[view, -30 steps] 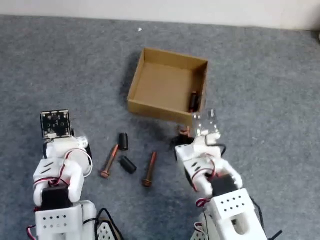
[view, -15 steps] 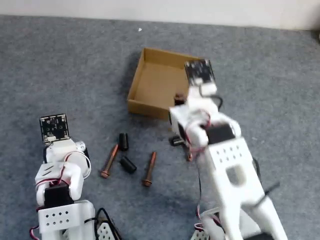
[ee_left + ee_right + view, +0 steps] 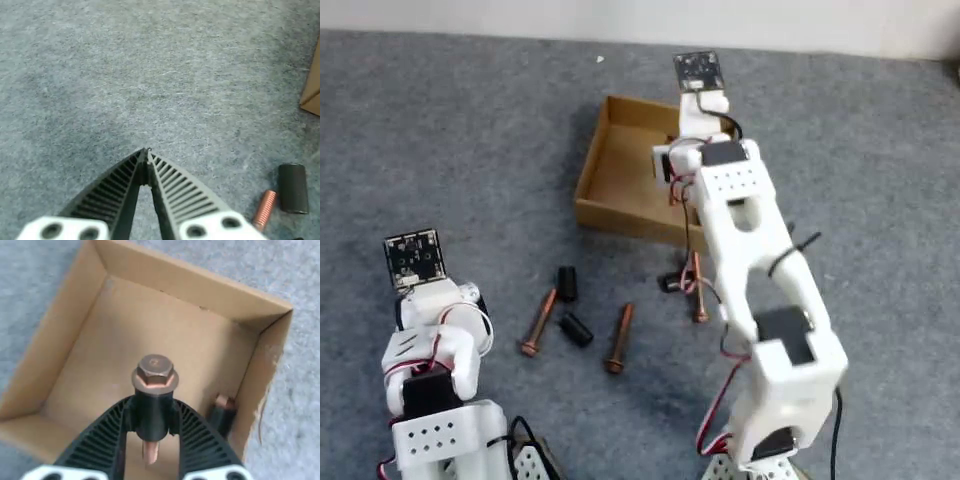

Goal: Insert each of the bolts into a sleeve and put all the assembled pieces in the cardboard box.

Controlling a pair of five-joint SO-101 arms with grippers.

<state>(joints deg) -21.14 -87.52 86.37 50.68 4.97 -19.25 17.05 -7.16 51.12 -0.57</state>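
Since your right gripper [image 3: 152, 404] is clamped on the sleeve part of an assembled piece, a copper hex-head bolt seated in a black cylindrical sleeve [image 3: 155, 375], the bolt can't slide out. Head is up, shank tip pokes out below. The piece hangs straight over the floor of the open brown cardboard box [image 3: 190, 286]. My read is that it's held there for the drop and not yet let go. A second assembled piece [image 3: 220, 412] already lies inside, against a side wall near a corner.

Your left gripper [image 3: 148, 156] has its jaws pressed together on nothing. It sits low over bare carpet by the near-left corner, well clear of the parts.

Work left lies loose between the box's near wall and the arm bases:
- a loose copper bolt [image 3: 539, 322]
- a second loose bolt [image 3: 618, 338]
- a third loose bolt [image 3: 698, 292] under the right arm
- a short black sleeve [image 3: 566, 282]
- a second black sleeve [image 3: 575, 328]
- a small dark piece [image 3: 670, 283] beside the third bolt, likely a sleeve, can't tell

Everything rests on flat grey carpet [image 3: 440, 130], with the box toward its far edge. A pale wall strip [image 3: 520, 15] runs along that far edge.
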